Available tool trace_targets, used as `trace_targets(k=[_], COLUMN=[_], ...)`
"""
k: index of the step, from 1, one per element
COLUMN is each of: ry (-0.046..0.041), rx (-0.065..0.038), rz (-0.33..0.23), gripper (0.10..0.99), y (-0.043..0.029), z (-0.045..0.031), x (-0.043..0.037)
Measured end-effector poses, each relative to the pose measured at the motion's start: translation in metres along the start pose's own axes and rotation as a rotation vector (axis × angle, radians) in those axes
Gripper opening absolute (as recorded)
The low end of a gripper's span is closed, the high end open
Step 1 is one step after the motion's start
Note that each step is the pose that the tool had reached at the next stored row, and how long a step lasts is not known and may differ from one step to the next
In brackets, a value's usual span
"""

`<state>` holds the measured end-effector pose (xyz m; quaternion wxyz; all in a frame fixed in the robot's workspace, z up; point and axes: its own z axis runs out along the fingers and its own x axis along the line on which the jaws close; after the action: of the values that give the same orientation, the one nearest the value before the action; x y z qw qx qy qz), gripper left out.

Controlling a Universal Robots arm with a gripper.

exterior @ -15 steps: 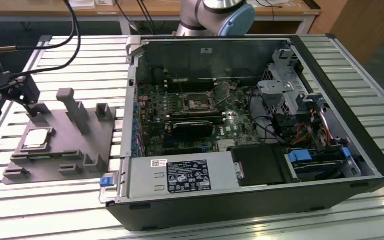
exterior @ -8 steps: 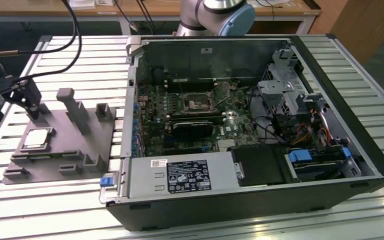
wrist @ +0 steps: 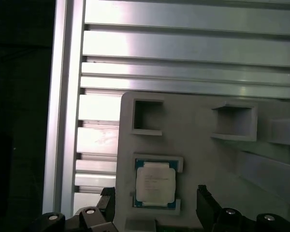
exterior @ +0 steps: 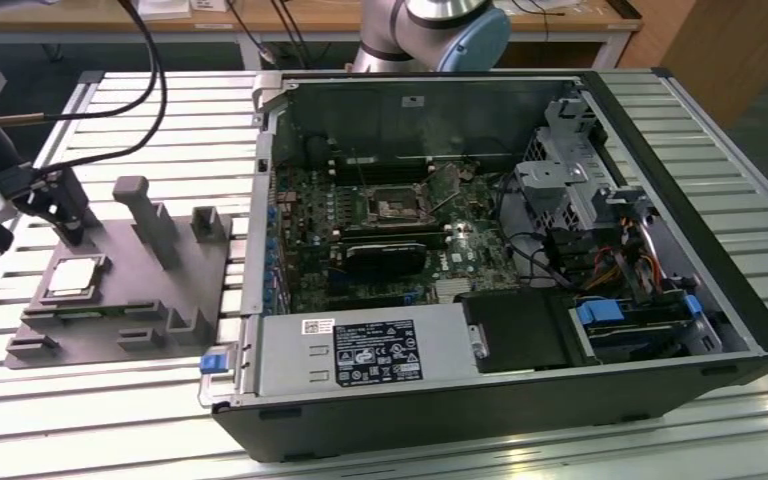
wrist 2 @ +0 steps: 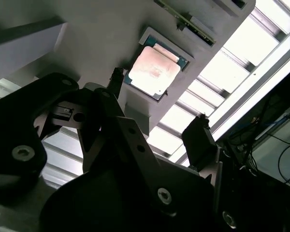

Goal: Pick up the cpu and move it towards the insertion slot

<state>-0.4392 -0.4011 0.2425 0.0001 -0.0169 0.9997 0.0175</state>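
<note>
Black metal makes up the two-fingered gripper point(wrist 2: 158, 99), whose fingers point(wrist 2: 199, 130) stand spread wide with nothing between them. It hangs above the cpu point(wrist: 155, 182), a small flat square chip with a silvery-grey top and a blue-green rim, and does not touch it. In both wrist views a fingertip shows to each side of the chip.

The cpu lies flat in a shallow square pocket of the grey plastic fixture point(exterior: 157, 285), at the end toward the exterior view's left. The fixture's upright posts point(exterior: 144, 215) stand beyond it. The fixture rests on the ribbed aluminium table point(exterior: 104, 400).

Just beside the fixture, toward the exterior view's right, lies the open-sided black computer case point(exterior: 704, 300), and inside it the green circuit board point(exterior: 311, 270). The insertion slot point(exterior: 391, 207), a small square socket with a dark centre and a shiny metal frame, sits on that board, well apart from the cpu. Farthest back rises the grey-and-blue arm base point(exterior: 444, 25).
</note>
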Motion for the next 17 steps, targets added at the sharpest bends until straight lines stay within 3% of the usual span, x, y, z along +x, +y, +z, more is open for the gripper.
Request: trace_targets(k=[17], ry=[-0.0007], rx=[0.0], rz=[0.0], gripper=[0.765], y=[-0.0013], z=[0.0302], x=[0.0])
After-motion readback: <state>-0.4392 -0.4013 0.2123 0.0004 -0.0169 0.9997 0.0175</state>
